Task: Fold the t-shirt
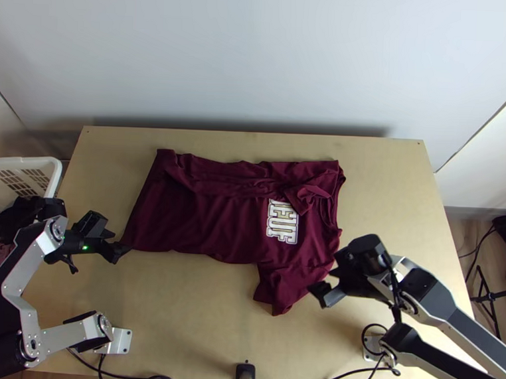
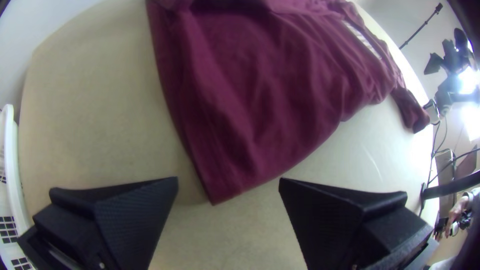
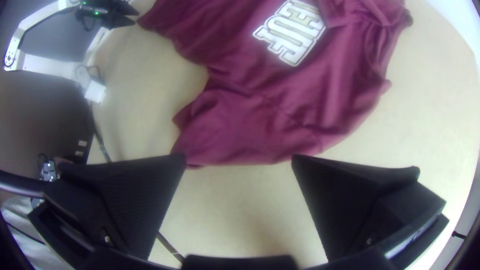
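The maroon t-shirt (image 1: 205, 218) lies across the table, its hem toward the left and its neck toward the right. Its far side is folded inward along the length, and the near sleeve sticks out toward the front. My left gripper (image 1: 111, 243) stands open beside the near hem corner; in the left wrist view that corner of the shirt (image 2: 220, 185) lies just beyond the open gripper (image 2: 228, 182). By the near sleeve my right gripper (image 1: 328, 280) is open, and in the right wrist view the gripper (image 3: 239, 160) has the sleeve (image 3: 230, 135) just ahead of its spread fingers.
A white basket (image 1: 56, 176) with dark and reddish cloth stands beyond the table's left edge. Bare table (image 1: 202, 307) lies in front of the shirt. Cables (image 1: 353, 373) run along the near edge, and a wall rises behind the far edge.
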Tool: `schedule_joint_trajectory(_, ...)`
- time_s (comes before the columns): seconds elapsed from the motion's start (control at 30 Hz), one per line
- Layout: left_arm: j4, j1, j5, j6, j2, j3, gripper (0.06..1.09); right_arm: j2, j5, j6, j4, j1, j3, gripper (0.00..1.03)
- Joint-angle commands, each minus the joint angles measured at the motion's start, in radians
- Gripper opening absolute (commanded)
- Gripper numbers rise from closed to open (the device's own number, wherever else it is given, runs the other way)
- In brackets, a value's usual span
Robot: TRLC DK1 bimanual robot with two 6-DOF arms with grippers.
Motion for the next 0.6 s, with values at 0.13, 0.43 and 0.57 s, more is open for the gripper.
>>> schedule_joint_trajectory(0.13,0.025,-0.016,-0.009,-0.033,0.016,0.002,1.03,0.107,-0.057,0.016,0.026,0.176,-0.024,0.98)
schedule_joint_trajectory(0.43,0.046,-0.019,-0.009,-0.052,0.016,-0.005,1.03,0.25,-0.065,0.035,0.168,0.258,-0.05,0.98)
schedule_joint_trajectory(0.57,0.063,-0.019,-0.009,-0.059,0.032,-0.008,1.03,0.304,-0.063,0.041,0.194,0.273,-0.044,0.98)
